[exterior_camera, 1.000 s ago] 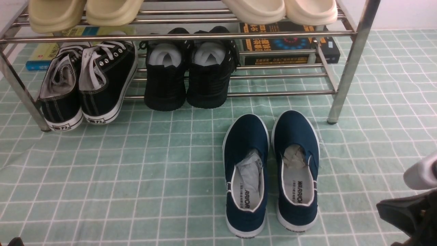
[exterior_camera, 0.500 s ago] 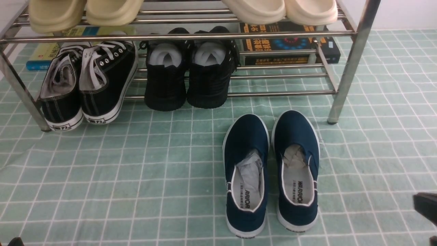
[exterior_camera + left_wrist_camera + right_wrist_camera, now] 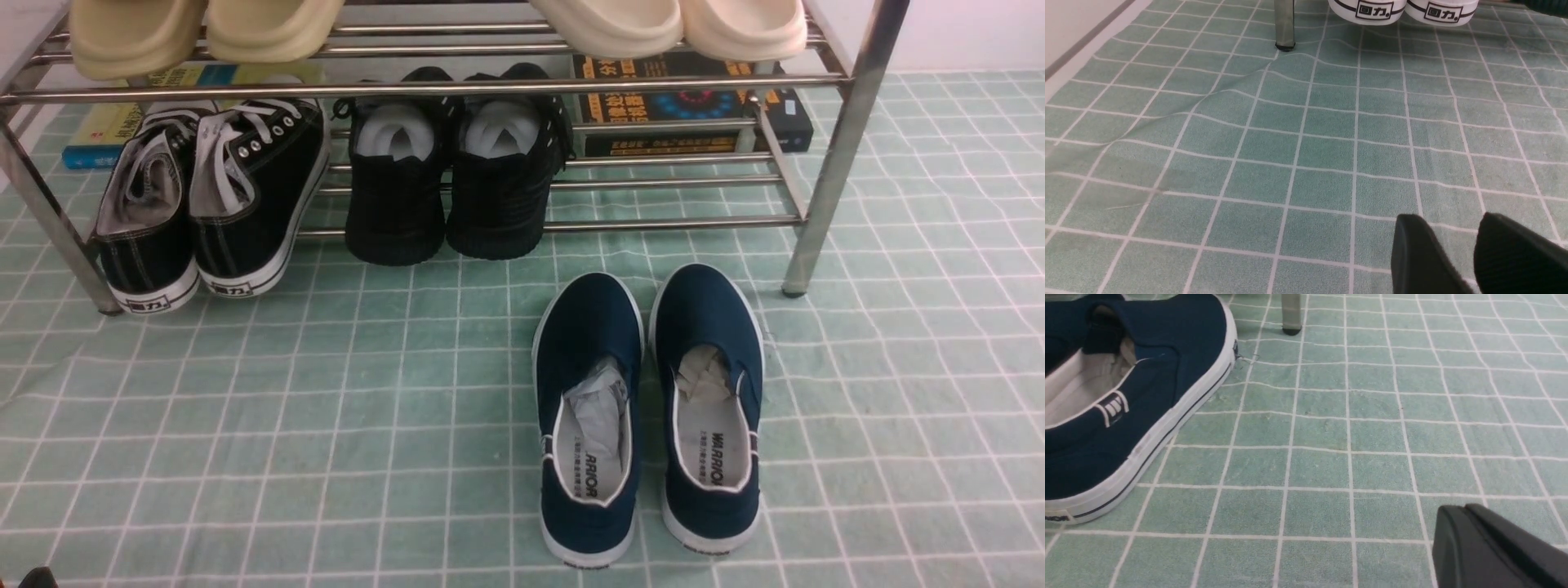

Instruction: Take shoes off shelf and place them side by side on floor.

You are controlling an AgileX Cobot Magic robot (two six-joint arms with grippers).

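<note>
Both navy-blue shoes stand side by side on the pale green gridded floor (image 3: 326,408), toes toward the chrome shelf (image 3: 845,147). The left shoe (image 3: 589,416) and right shoe (image 3: 710,404) show white "WARRIOR" insoles and paper stuffing. In the right wrist view the right shoe (image 3: 1147,375) lies off to one side of my right gripper (image 3: 1459,510), which is shut on nothing, apart from it. In the left wrist view my left gripper (image 3: 1447,222) hangs open over bare floor (image 3: 1298,143), far from the shoes. In the front view only a dark tip of my left gripper shows, at the bottom left corner.
On the shelf's lower tier sit black lace-up sneakers (image 3: 212,196) and all-black shoes (image 3: 453,180). Beige slippers (image 3: 204,28) and cream slippers (image 3: 669,24) rest on the top tier. Books (image 3: 694,106) lie behind. A wrinkle (image 3: 1208,94) ridges the sheet near a shelf leg (image 3: 1285,24).
My right gripper has drawn back toward the lower right and left the front view. The shoes have not moved.
</note>
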